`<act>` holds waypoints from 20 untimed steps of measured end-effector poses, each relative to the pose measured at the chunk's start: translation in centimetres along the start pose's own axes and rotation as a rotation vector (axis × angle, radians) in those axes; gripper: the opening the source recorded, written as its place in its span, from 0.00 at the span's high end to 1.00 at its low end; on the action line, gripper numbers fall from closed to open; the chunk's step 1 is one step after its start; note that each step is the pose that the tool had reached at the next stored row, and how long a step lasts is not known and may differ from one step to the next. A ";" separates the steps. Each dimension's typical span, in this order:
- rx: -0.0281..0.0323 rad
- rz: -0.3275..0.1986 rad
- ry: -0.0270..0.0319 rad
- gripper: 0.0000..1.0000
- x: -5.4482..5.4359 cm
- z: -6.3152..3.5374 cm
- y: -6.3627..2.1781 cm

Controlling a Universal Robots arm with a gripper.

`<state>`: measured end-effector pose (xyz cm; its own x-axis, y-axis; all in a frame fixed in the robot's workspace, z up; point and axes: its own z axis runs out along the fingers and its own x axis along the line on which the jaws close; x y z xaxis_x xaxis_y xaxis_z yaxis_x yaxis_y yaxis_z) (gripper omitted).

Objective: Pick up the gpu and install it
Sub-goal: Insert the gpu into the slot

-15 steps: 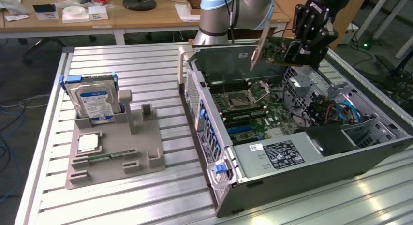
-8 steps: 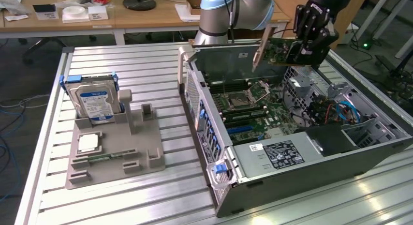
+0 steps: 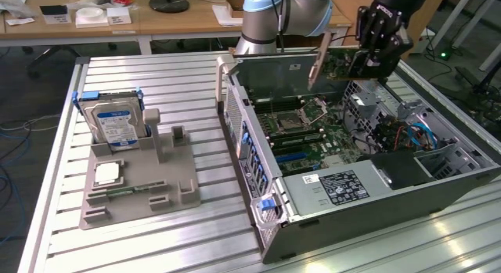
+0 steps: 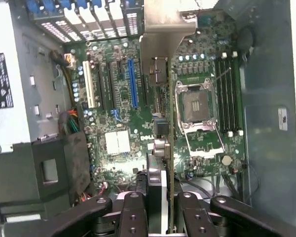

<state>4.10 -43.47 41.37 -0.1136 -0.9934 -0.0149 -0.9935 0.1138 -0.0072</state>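
Right now the black jaws are clamped on the gpu [image 3: 338, 61], a thin flat green circuit-board card with a silver end bracket [image 4: 163, 27]. They grip it at one short end, with a pad on each face. The card hangs in the air above the open grey metal computer case [image 3: 368, 217], over the far end of the green motherboard [image 3: 313, 144], and it isn't seated in any slot. In the wrist view it's seen edge-on, running from the jaws out to the bracket, between the long blue expansion slot [image 4: 133, 84] and the square CPU socket [image 4: 197, 106]. I can't tell which slot it sits over. Handling call: probably light and stiff but fragile, with bare components on the board. Best held by the board edges or the end away from the bracket, as here, with no hard squeeze or twist. On the exterior view's left, a silver hard drive with a blue-white label [image 3: 116, 125] stands in a grey plastic holder [image 3: 133, 211] on the slatted aluminium table [image 3: 156, 249].
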 end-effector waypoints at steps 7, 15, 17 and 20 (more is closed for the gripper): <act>-0.0016 -0.108 -0.0009 0.72 0.0 0.02 0.01; -0.0009 -0.061 -0.0006 0.72 0.0 0.28 0.05; -0.0009 -0.055 -0.0004 0.72 0.0 0.32 0.07; -0.0008 -0.055 -0.0005 0.72 0.0 0.33 0.06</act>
<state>4.03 -43.48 41.04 -0.0588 -0.9982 -0.0149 -0.9982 0.0589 -0.0072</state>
